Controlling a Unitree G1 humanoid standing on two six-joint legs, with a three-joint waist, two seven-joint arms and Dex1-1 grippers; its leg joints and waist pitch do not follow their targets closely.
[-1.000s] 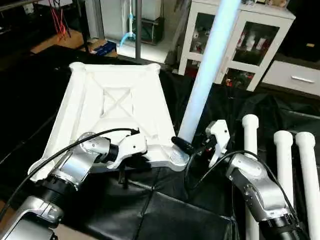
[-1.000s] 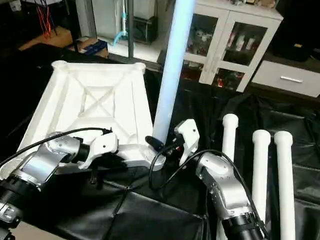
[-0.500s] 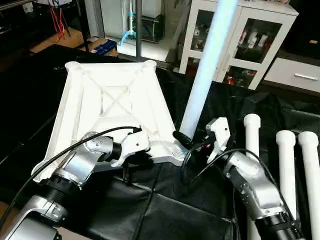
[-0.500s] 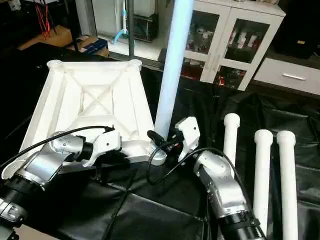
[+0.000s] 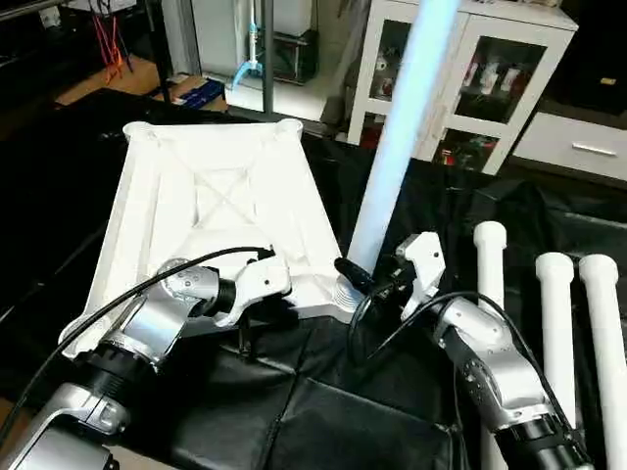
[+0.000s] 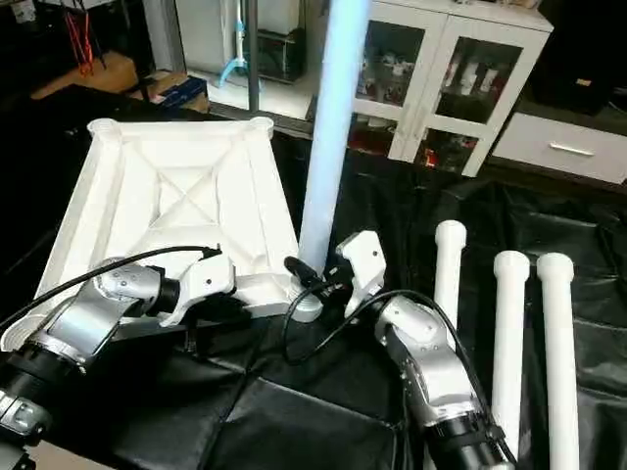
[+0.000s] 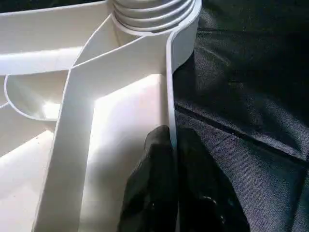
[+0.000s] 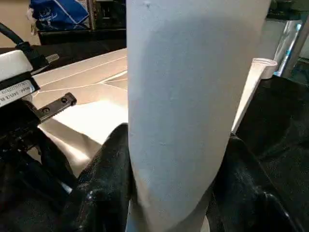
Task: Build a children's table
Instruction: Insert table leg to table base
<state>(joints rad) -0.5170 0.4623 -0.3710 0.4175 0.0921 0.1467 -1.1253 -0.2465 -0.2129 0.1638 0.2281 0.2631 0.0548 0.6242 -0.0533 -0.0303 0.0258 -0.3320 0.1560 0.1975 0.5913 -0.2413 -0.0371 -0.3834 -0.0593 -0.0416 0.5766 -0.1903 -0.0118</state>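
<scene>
The white tabletop (image 5: pixel 225 196) lies upside down on black cloth, its X-braced ribs facing up. My left gripper (image 7: pixel 170 137) is shut on the tabletop's near rim, one finger on each side of the thin wall. A long white leg (image 5: pixel 397 147) stands upright in the near right corner socket (image 5: pixel 345 292). My right gripper (image 5: pixel 367 279) is shut on that leg just above the socket, its black fingers (image 8: pixel 104 188) wrapping both sides of the tube. Three more legs (image 5: pixel 555 313) lie side by side on the cloth to the right.
A white glass-door cabinet (image 5: pixel 470 78) and a white drawer unit (image 5: pixel 578 147) stand behind the work. A metal pole (image 5: pixel 266 59) rises beyond the tabletop's far edge. Wrinkled black cloth (image 5: pixel 323 411) covers the surface in front of me.
The whole picture has shifted a little, so the camera has moved. Both grippers keep their holds, and the leg stays upright in the socket.
</scene>
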